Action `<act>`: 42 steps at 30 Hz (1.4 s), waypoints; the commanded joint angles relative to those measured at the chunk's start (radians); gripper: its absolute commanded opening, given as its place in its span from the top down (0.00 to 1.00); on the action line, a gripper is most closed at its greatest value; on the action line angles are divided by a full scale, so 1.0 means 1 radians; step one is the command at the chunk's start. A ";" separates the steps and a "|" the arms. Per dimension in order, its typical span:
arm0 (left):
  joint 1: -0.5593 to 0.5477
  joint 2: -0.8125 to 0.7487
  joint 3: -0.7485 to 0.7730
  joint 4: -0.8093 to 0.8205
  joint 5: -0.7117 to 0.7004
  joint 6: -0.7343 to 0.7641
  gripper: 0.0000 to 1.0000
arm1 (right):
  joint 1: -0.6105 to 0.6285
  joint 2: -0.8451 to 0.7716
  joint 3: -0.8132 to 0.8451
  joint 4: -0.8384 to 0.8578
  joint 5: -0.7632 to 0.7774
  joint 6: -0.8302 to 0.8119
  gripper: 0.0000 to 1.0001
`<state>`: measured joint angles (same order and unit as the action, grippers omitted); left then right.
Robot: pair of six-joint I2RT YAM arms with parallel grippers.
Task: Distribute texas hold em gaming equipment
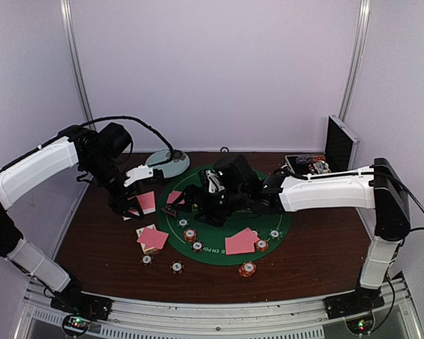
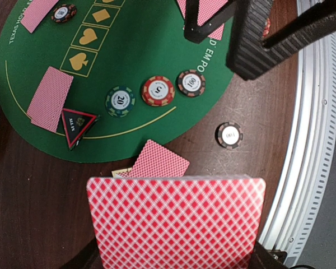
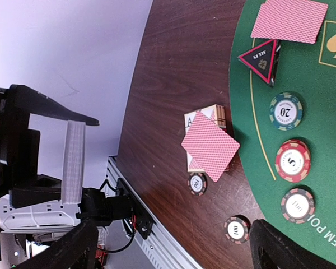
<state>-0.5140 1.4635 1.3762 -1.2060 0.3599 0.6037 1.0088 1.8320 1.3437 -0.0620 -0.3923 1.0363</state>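
My left gripper [image 2: 176,259] is shut on a deck of pink-backed playing cards [image 2: 176,221], held roughly flat over the table's left side [image 1: 147,202]. My right gripper [image 3: 173,252] is open with nothing between its fingers, hovering over the green poker mat [image 1: 219,220] near the deck. Lying on the mat are a green chip [image 2: 120,101], a red chip [image 2: 157,91], a dark chip [image 2: 191,83], a red-black triangle marker [image 2: 77,126] and a dealt card [image 2: 50,100]. Another card [image 3: 210,145] rests on face-up cards off the mat, with two dark chips [image 3: 196,184] [image 3: 237,229] near it.
A pale round plate [image 1: 166,162] sits behind the mat at the left. The metal case [image 1: 339,141] stands open at the back right. More cards [image 1: 242,241] and chips [image 1: 247,269] lie toward the mat's front edge. The table's metal rail [image 2: 311,168] runs along the near edge.
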 commanded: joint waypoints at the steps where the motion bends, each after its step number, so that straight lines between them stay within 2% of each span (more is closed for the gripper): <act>1: 0.000 -0.033 0.006 0.007 0.020 0.011 1.00 | -0.007 0.040 0.032 0.105 -0.087 0.017 0.04; 10: 0.000 -0.030 0.004 0.008 0.009 0.011 1.00 | -0.007 0.075 0.021 0.301 -0.164 0.077 0.08; 15: 0.000 -0.023 0.010 0.008 0.011 0.008 1.00 | -0.006 0.090 0.039 0.341 -0.186 0.094 0.09; 42: 0.000 -0.022 0.015 0.008 0.018 0.009 1.00 | 0.022 0.374 0.378 0.283 -0.322 0.170 0.15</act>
<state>-0.5121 1.4631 1.3766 -1.2057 0.3603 0.6037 1.0237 2.1750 1.6684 0.2157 -0.6827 1.1797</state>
